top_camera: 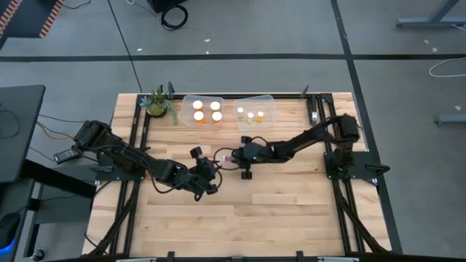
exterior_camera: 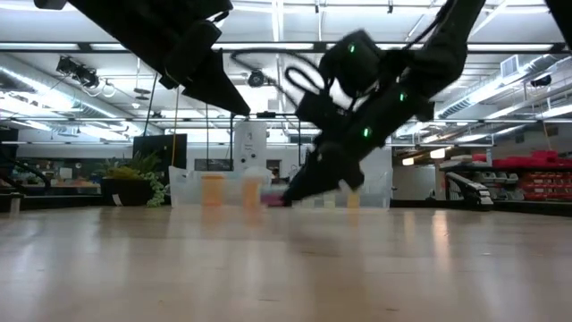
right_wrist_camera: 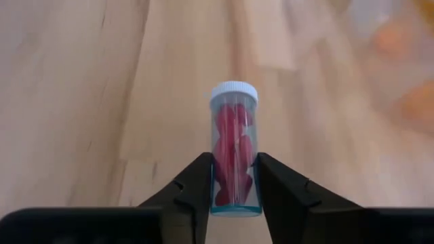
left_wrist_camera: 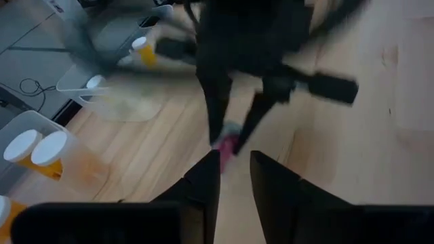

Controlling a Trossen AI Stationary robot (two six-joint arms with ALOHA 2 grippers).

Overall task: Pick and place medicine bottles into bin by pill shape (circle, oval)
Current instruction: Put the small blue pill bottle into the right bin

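right end effector point(right_wrist_camera: 232, 177): clamped on clear bottle point(right_wrist_camera: 234, 149) of red pills, mid worktop point(top_camera: 291, 204)
left end effector point(left_wrist_camera: 234, 177): fingers slightly apart, empty, just beside

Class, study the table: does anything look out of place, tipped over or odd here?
One thing stands out: a clear bottle of red pills with a white cap is held on its side just above the table, outside the two bins, between the right gripper's fingers, which are closed on it. The bottles already in the bins stand upright.

Clear white-capped bottle point(right_wrist_camera: 234, 149) of red pills, between fingers point(right_wrist_camera: 196, 186)
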